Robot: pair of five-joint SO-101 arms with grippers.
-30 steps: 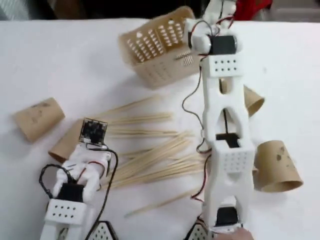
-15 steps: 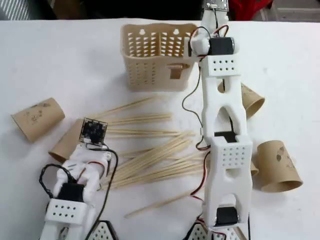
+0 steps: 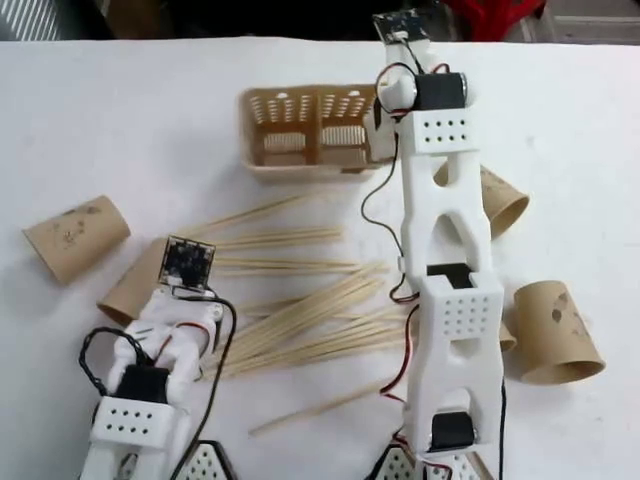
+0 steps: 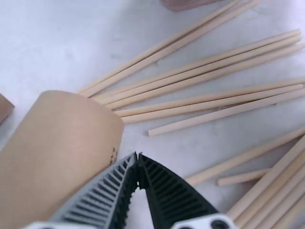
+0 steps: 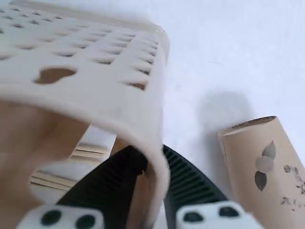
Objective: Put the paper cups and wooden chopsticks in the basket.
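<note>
The beige perforated basket stands at the table's far middle, its opening tipped toward the front. My right gripper is shut on the basket's wall at its right end, one black finger on each side. My left gripper is shut and empty near the front left. It rests beside a paper cup lying on its side. Wooden chopsticks lie scattered across the middle of the table. Other cups lie at the far left, at the right and at the lower right.
The right arm stretches from the front edge to the basket, over the chopsticks' right ends. A lone chopstick lies near the front. The white table is bare at the far left and far right.
The right gripper has turned the basket straight and tipped its opening toward the front, and has brought its rim slightly toward the chopsticks. The left arm has kept still.
</note>
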